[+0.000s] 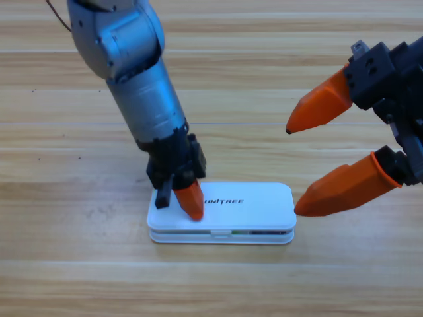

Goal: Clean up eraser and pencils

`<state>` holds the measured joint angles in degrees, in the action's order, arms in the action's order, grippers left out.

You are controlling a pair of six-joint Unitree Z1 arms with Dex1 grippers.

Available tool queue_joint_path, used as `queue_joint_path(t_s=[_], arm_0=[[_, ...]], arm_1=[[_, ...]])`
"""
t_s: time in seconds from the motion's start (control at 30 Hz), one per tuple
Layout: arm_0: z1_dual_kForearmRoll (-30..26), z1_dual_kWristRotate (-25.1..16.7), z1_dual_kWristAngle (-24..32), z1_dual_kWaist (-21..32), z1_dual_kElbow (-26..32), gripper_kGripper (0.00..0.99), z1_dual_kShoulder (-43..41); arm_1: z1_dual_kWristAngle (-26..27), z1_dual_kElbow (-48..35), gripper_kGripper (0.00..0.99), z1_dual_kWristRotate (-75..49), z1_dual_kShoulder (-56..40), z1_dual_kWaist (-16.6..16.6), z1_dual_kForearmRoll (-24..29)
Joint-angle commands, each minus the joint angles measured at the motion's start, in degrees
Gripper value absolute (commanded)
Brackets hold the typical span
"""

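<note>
The left end effector (188, 198) pointed down with its orange tip touching the lid of the white case (251, 205) at the case's left end; I could not tell whether it was open or closed. The case lay directly under it, its long axis running off to its right, lid nearly down on the base. The right end effector (294, 168) hung open and empty just beyond the case's far end, high above the table. The left one was plainly the nearer, so pressing the lid fully shut looked like its job. I counted one case and two arms. Neither eraser nor pencils lay on the surface (66, 264); only a dark and green sliver showed through the case's front seam, presumably them inside.
</note>
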<state>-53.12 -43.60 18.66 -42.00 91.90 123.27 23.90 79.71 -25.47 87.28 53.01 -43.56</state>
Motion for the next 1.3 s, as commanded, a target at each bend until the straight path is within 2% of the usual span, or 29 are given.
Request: queue_joint_path(t_s=[0.03,0.27,0.7,0.87,1.07,1.2,1.3], arm_0=[[2.32,0.88,-0.64,-2.91,-3.31,0.000,0.39],[4.34,0.88,-2.22,-3.09,-5.41,0.000,0.30],[11.81,1.06,-6.09,-3.00,-10.69,0.000,-1.28],[12.87,0.44,-7.23,-3.09,-12.01,0.000,-4.09],[15.59,-0.26,-7.58,-3.00,-16.49,0.000,-7.34],[14.19,0.27,-8.37,-3.09,-16.93,0.000,-13.58],[7.77,0.53,-7.94,-3.00,-11.92,0.000,-18.95]], arm_1=[[0.36,-1.31,0.945,0.34,0.17,1.40,1.72],[0.45,-1.31,0.945,0.42,0.17,1.40,1.72],[0.45,-1.22,0.945,0.42,0.34,1.40,1.72],[0.45,-1.22,0.945,0.51,0.34,1.40,1.72],[0.54,-1.22,0.945,0.60,0.34,1.40,1.72],[0.45,-1.22,0.945,0.78,0.26,1.40,1.72],[0.54,-1.22,0.945,0.86,0.34,1.40,1.72]])
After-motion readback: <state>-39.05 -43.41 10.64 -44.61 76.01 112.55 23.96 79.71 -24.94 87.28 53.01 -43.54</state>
